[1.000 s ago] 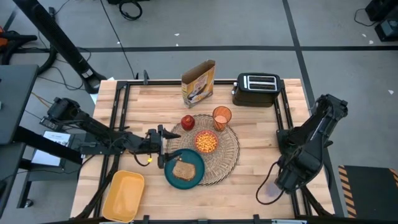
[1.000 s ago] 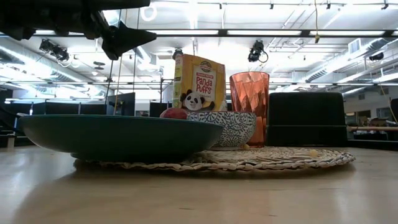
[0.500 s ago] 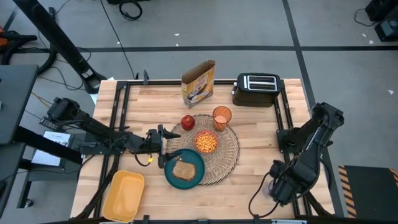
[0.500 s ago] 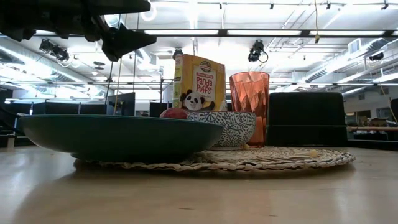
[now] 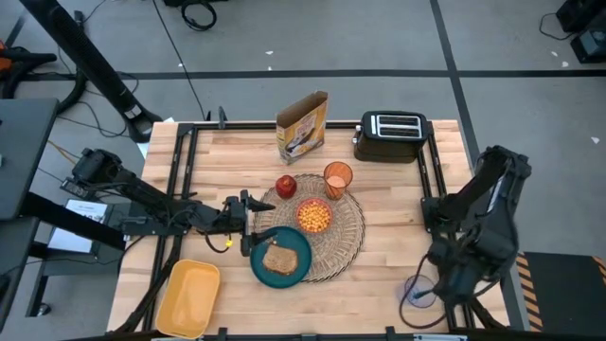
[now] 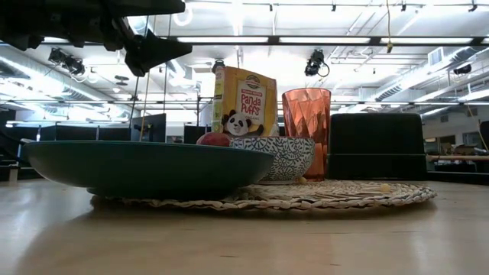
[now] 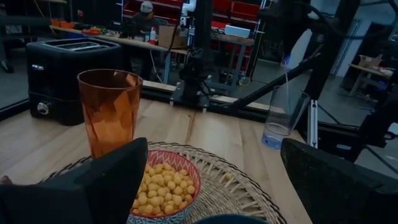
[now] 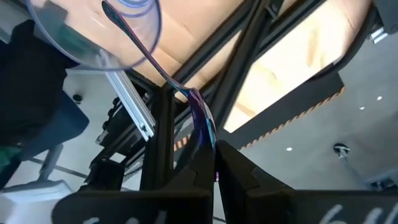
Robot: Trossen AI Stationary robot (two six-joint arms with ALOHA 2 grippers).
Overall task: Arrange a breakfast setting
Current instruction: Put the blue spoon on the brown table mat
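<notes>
Right hand pinches the purple-and-teal spoon by its bowl end at the bench's near-right corner, handle trailing into the clear cup, while the wide-open left hand hovers left of the teal plate.

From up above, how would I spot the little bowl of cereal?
Find the round straw placemat mid-table. The pink bowl sits on it, between the orange cup and the teal plate with toast. It alone holds yellow puffs.
</notes>
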